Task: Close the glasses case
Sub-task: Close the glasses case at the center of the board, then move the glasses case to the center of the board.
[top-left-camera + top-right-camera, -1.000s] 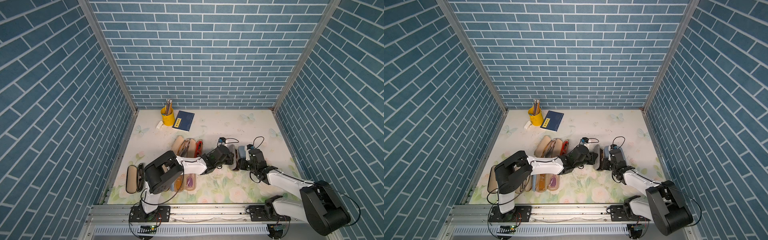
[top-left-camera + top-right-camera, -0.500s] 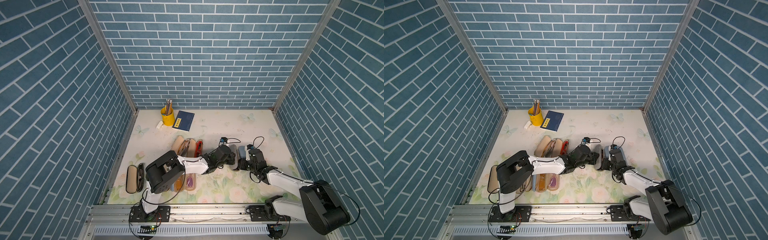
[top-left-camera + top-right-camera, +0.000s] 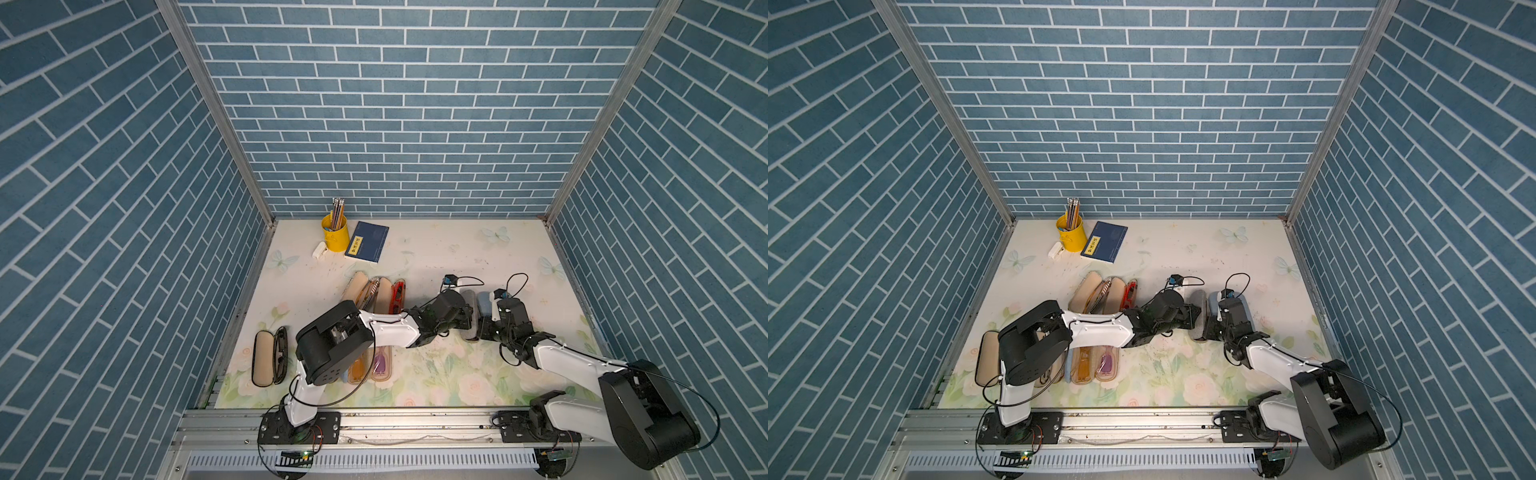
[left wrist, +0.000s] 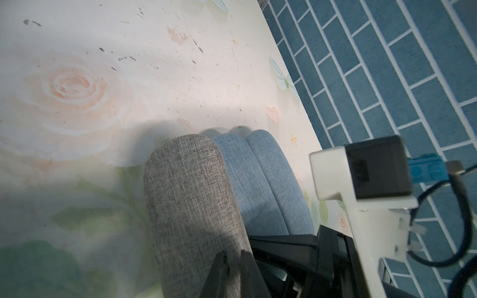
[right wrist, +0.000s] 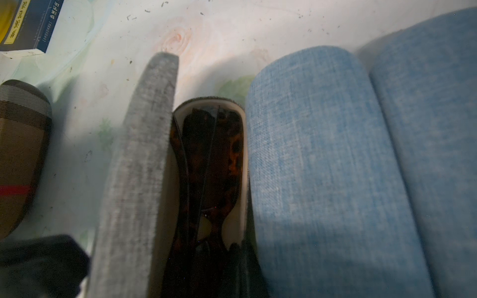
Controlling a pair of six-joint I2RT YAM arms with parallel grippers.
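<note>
1. Floral tabletop (image 3: 436,249), blue-brick walls; grey glasses case (image 3: 468,298) mid-table, just beside blue case (image 5: 322,167).
2. Left gripper (image 4: 233,258) pinched shut, nudged slightly closer against upright lid (image 5: 139,167) within the last second.
3. Right gripper (image 3: 483,329) shut, at case's near end.
4. Not closed yet; glasses (image 5: 206,167) exposed.

Probably a lab booth — brick-print walls (image 3: 395,124), mounting rail (image 3: 415,424).

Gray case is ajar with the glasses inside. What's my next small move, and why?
Likely push the left gripper sideways against the gray lid, tipping it shut over the tortoiseshell glasses. The right wrist view shows the lid standing on edge, leaving them exposed. In the left wrist view the shut gripper appears to rest on the lid's outer fabric.
</note>
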